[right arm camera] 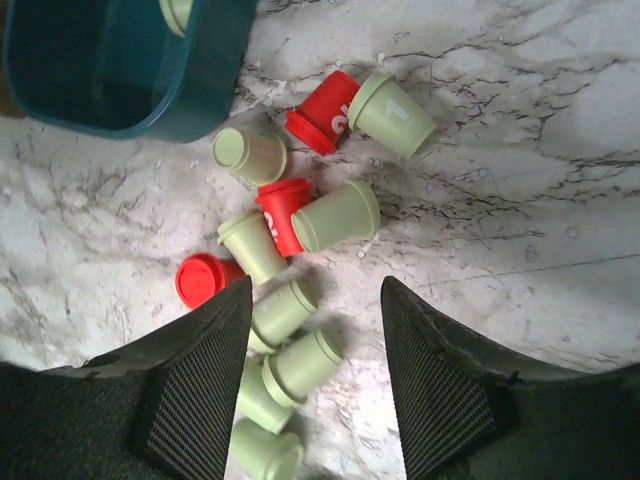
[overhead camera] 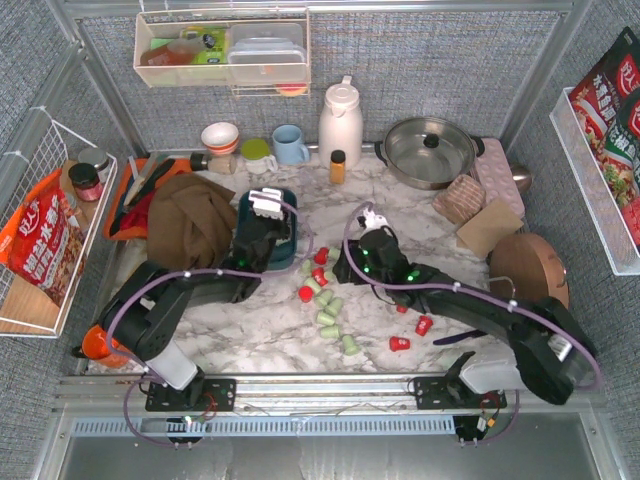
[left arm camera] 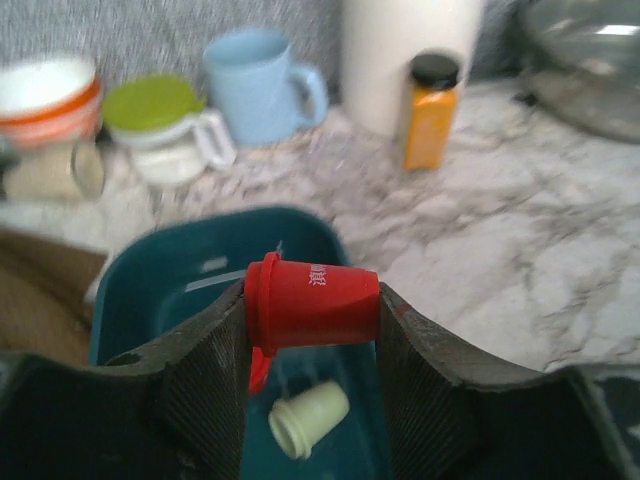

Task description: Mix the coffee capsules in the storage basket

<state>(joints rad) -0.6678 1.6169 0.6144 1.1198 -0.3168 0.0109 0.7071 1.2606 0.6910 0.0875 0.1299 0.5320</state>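
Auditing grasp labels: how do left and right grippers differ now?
The left gripper pinches a red capsule in its fingers; the right gripper holds its fingers apart, empty. The left gripper is over the storage basket; the right gripper is over loose capsules on the marble table. Both have black ribbed pads.

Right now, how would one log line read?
left hand: shut on red capsule, over teal basket | right hand: open above loose capsules

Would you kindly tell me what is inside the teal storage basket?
One pale green capsule lies on the storage basket floor. The left end effector, holding a red capsule above it, covers the near floor with its fingers, so more could be hidden there.
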